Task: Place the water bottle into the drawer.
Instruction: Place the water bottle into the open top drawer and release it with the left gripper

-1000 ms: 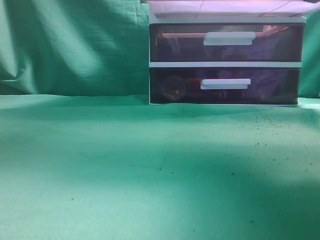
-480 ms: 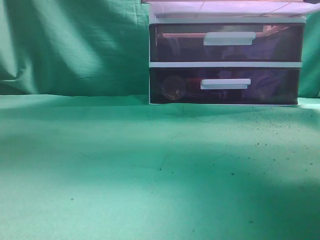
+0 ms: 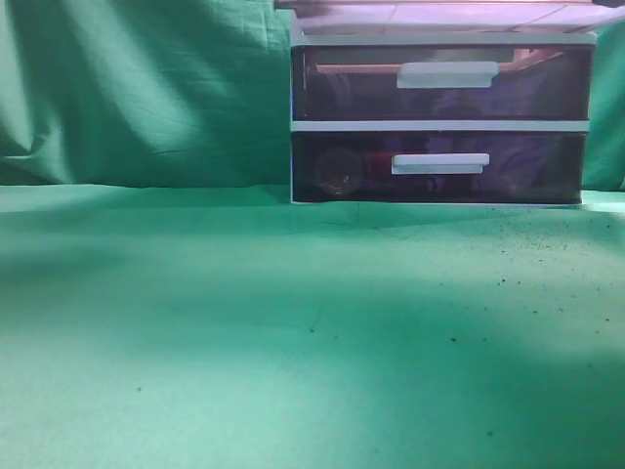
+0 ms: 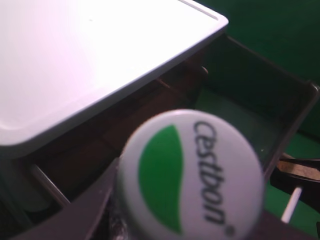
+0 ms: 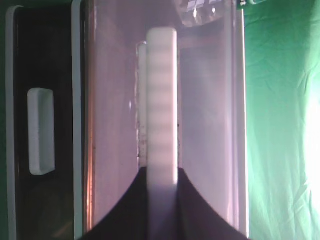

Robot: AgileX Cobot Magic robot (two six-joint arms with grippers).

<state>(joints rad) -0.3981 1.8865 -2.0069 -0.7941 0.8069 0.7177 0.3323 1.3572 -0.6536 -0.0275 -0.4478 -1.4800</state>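
In the left wrist view my left gripper [image 4: 187, 222] is shut on the water bottle, whose white cap [image 4: 190, 172] with a green mark fills the foreground. It hangs over the open drawer [image 4: 270, 82], which is pulled out from under the unit's white top [image 4: 90, 65]. In the right wrist view my right gripper [image 5: 161, 200] is shut on the white handle [image 5: 161, 100] of the drawer's translucent purple front [image 5: 210, 125]. In the exterior view only a strip of the drawer [image 3: 439, 15] shows at the top edge. Neither gripper shows there.
Two darker drawers with white handles, the middle one [image 3: 352, 83] and the bottom one [image 3: 527, 166], sit shut below. The unit stands at the back right of the green cloth [image 3: 244, 322], with a green cloth backdrop [image 3: 146, 88] behind.
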